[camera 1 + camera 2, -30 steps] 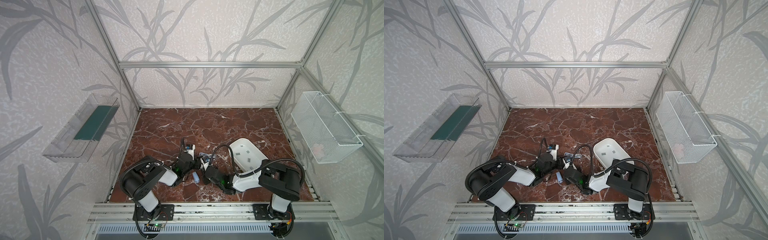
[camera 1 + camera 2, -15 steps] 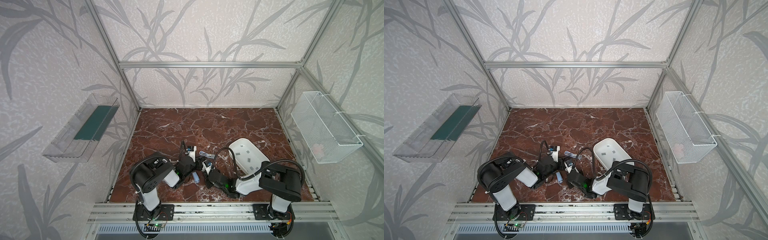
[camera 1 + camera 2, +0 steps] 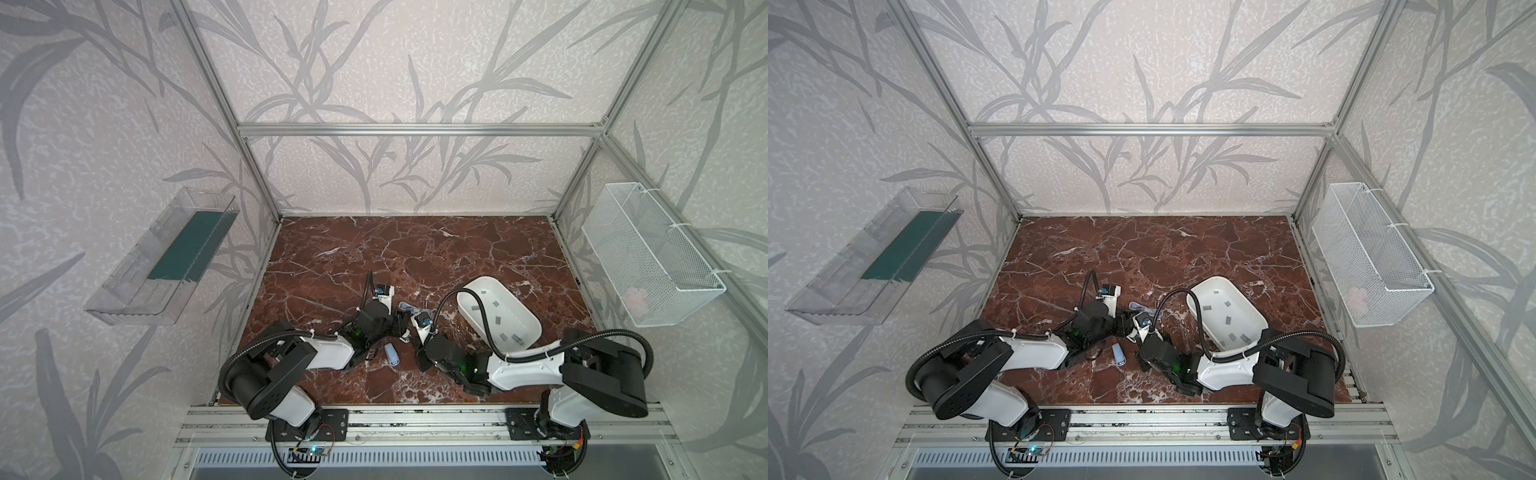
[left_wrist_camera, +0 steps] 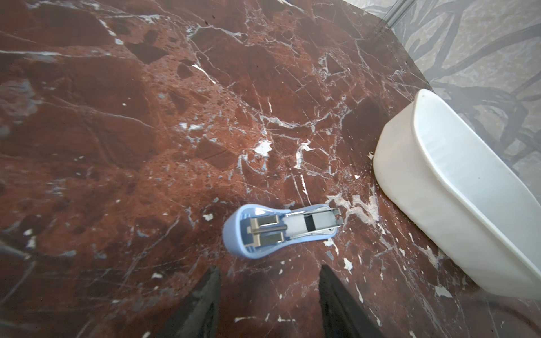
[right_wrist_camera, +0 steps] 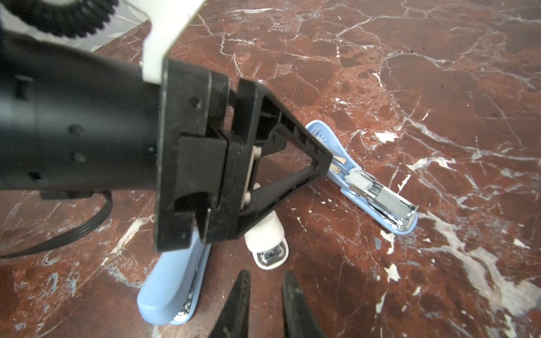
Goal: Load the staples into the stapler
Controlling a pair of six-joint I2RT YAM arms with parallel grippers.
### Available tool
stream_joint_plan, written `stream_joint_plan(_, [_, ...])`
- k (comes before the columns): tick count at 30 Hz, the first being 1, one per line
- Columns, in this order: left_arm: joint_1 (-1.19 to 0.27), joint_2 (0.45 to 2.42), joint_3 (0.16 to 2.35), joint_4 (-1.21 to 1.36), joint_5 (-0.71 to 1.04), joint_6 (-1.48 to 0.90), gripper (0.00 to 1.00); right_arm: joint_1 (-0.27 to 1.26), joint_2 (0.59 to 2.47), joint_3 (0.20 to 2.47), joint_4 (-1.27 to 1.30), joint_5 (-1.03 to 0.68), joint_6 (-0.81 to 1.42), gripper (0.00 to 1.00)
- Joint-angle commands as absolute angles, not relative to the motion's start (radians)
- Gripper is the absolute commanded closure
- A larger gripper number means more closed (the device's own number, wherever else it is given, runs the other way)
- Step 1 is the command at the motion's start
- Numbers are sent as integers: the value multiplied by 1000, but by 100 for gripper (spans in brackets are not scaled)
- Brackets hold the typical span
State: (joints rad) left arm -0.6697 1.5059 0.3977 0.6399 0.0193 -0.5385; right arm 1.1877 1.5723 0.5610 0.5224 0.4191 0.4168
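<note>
While the staples [image 3: 498, 320] sit in the tray [image 4: 424, 187] beside the stapler [image 4: 281, 231], it lies open, crosswise just before the parted, empty left gripper [image 4: 269, 267].

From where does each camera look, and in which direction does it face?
Top views: high over the front rail, facing down and backward at the marble table; left arm and right arm show.
Left wrist: on the left arm, facing the opened blue stapler and white tray; the left gripper's parted tips show.
Right wrist: on the right arm, facing the same stapler past the left gripper; the right gripper's tips show.
Shared: both wrist views hold that stapler.
</note>
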Motion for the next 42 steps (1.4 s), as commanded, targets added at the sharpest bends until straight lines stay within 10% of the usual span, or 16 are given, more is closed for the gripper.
stream_joint_plan(1, [-618, 1459, 391, 571, 0, -577, 44, 1169, 1596, 614, 497, 442, 402, 78])
stream_joint_plan(11, [-503, 1229, 321, 441, -23, -608, 44, 1157, 1699, 751, 432, 423, 374, 78])
stream_joint_plan(42, [-590, 1619, 408, 734, 193, -611, 46, 1251, 2053, 585, 829, 494, 516, 82])
